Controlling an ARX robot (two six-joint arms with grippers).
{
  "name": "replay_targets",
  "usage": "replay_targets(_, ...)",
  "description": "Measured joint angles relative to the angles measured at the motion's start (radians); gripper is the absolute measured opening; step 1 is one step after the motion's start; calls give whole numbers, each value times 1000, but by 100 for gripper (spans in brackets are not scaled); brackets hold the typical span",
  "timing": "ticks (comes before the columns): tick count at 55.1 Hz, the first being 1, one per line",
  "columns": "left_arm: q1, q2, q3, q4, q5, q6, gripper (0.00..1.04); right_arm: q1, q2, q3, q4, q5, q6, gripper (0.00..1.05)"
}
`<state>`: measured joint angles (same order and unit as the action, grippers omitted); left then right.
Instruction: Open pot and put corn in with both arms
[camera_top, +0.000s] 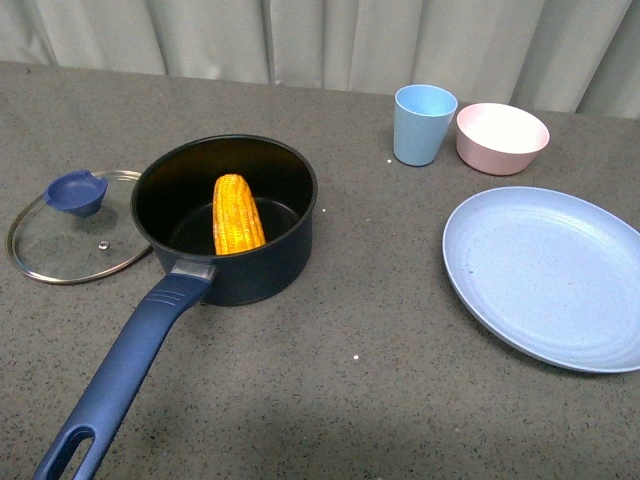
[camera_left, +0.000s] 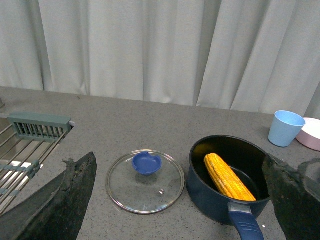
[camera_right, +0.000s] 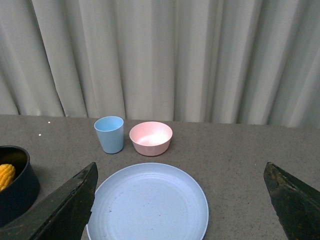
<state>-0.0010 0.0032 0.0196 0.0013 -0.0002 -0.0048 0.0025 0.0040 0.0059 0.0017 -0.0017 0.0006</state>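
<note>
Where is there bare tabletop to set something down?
Free: the wide strip between the pot and the plate, and the near edge right of the pot's handle. Crowded: lid against the pot; cup beside bowl.

Corn (camera_top: 237, 214) lies in the pot (camera_top: 262, 277) (lid (camera_top: 70, 240) left).

Staged kitchen-style test bench. A grey speckled countertop (camera_top: 380, 330) carries cookware and tableware: a saucepan (camera_top: 240, 215) holding a corn cob (camera_top: 237, 215), its glass lid (camera_top: 70, 235) alongside, a light blue cup (camera_top: 423, 123), a pink bowl (camera_top: 501, 137) and a pale blue plate (camera_top: 550, 275). A wire rack (camera_left: 22, 150) sits at the counter's edge. Pale pleated curtains (camera_right: 165, 55) close off the background instead of kitchen walls
</note>
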Motion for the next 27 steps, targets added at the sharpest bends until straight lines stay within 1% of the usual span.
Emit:
replay_targets(4, 0, 0, 0, 0, 0, 0, 98, 0, 0, 0, 0, 0, 0, 95)
replay_targets(27, 0, 0, 0, 0, 0, 0, 98, 0, 0, 0, 0, 0, 0, 96)
